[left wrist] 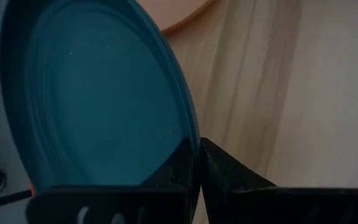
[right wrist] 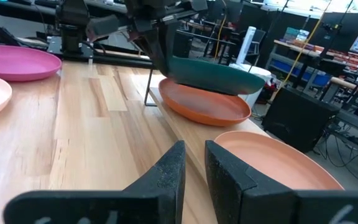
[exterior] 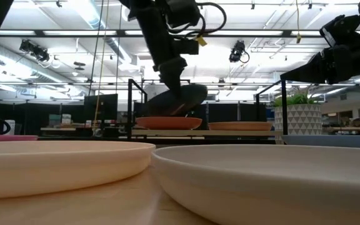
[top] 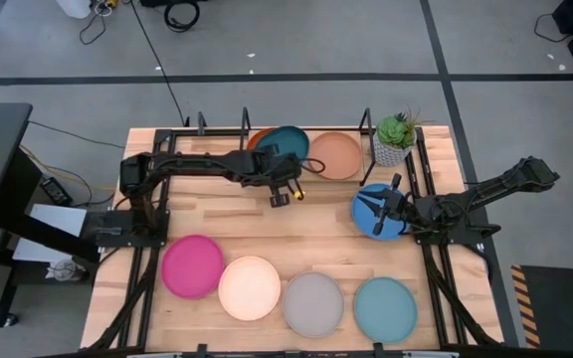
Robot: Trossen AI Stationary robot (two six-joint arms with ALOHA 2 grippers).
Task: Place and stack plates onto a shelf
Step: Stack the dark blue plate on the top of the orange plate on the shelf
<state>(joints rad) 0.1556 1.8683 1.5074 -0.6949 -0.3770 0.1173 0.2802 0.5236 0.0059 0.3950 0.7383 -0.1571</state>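
Wooden bench [top: 316,214] with the shelf [top: 217,136] at its far edge. The dark teal plate [top: 285,141] is held clamped by the left end effector [top: 288,169] just above the orange plate [right wrist: 204,102] on the shelf; stacking is judged under way, lowering and release being required next. The right end effector [top: 376,207], fingers narrowly parted and holding nothing, waits over the blue plate [top: 366,221], well apart from the shelf.

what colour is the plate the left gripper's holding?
Dark teal plate, pinched by the left gripper; clearest in the left wrist view.
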